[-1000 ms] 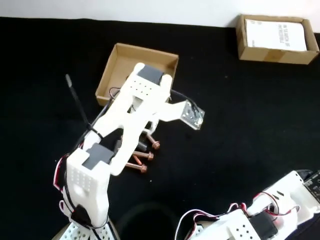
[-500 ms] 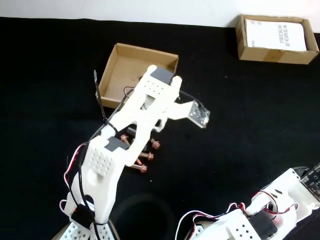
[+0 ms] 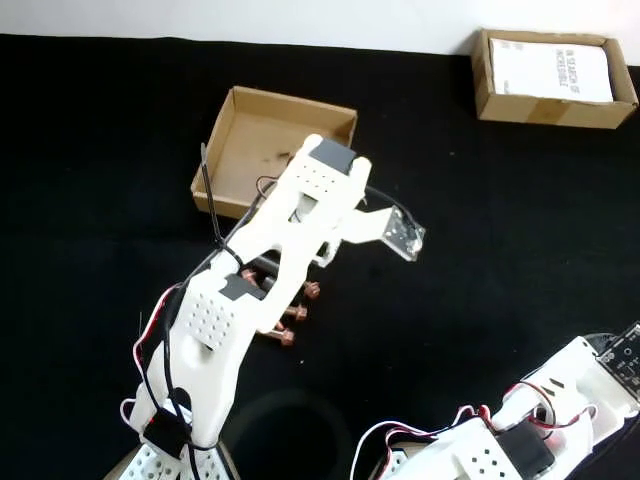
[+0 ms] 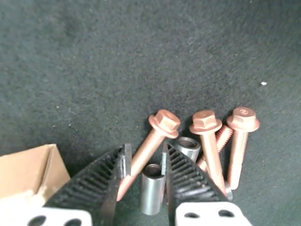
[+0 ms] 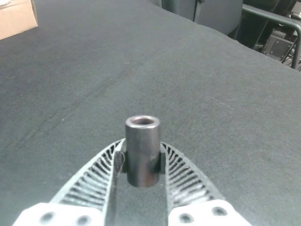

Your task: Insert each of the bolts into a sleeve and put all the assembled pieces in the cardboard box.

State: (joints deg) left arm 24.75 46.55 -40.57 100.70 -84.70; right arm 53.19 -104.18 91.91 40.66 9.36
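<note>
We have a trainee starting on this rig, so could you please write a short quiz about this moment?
1. True or false: the right gripper is empty.
2. How many bolt heads show in the left wrist view?
3. The left gripper hangs above: A) the cardboard box; B) the bolts and loose sleeves; C) bare cloth.

Key
1. False: it is shut on a held sleeve.
2. Three.
3. B.
</note>
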